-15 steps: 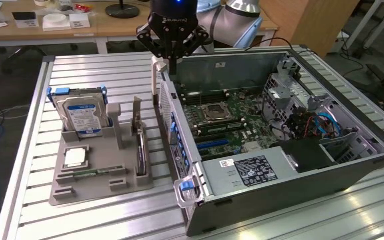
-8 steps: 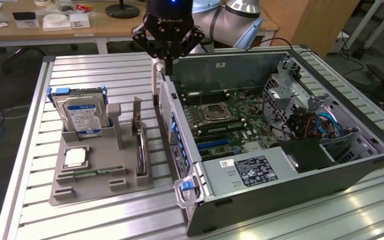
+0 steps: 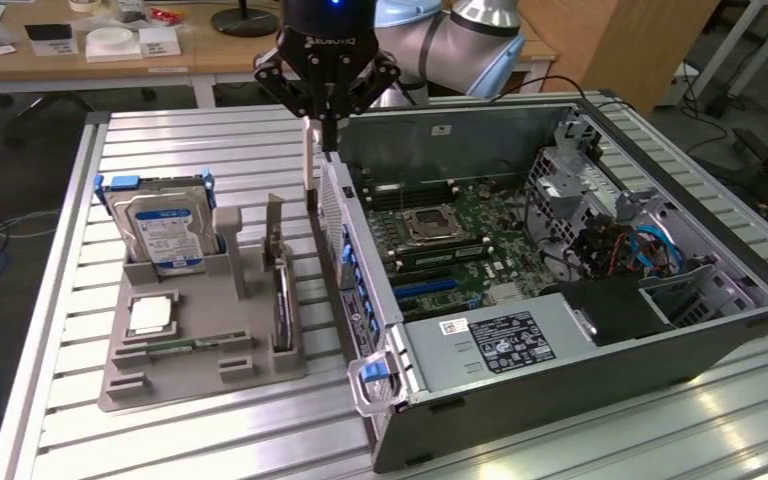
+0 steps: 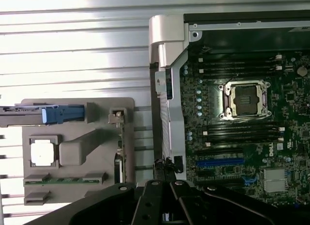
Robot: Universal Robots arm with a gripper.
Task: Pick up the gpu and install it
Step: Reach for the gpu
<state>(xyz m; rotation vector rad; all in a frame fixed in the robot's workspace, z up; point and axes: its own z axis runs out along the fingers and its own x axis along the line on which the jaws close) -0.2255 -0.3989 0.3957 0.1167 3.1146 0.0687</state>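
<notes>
Exterior view, top centre: gripper (image 3: 321, 122) closed, fingertips pinched together, hanging over the gap between the grey parts tray (image 3: 184, 375) and the back edge of the open computer case (image 3: 544, 400). There's a thin pale strip (image 3: 311, 165) right under the fingertips. Can't tell what it is, but it's not actually pinched.

Looks like the gpu (image 3: 281, 300) hasn't been picked up yet. Parked on its edge in the tray slot nearest the case, silver bracket end sticking up towards the gripper, dark board running away towards the bottom of the frame. So: below and towards the exterior view's left of the fingertips, near but not touching. Long axis roughly parallel to the case's back wall, top-to-bottom in the frame, thin edge facing up.

Same tray, further towards the exterior view's left: hard drive (image 3: 164, 235) with the blue label standing upright, a CPU (image 3: 151, 315) lying flat, and a green memory stick (image 3: 177, 347) lying in its groove.

Inside the case: motherboard (image 3: 451, 240) fully exposed, blue expansion slot (image 3: 431, 290) bare, nothing seated in it.

Wrist view backs this up: card edge-on in the tray, just beside the case wall, well short of that blue slot. Install part not started, going by how things sit.
</notes>
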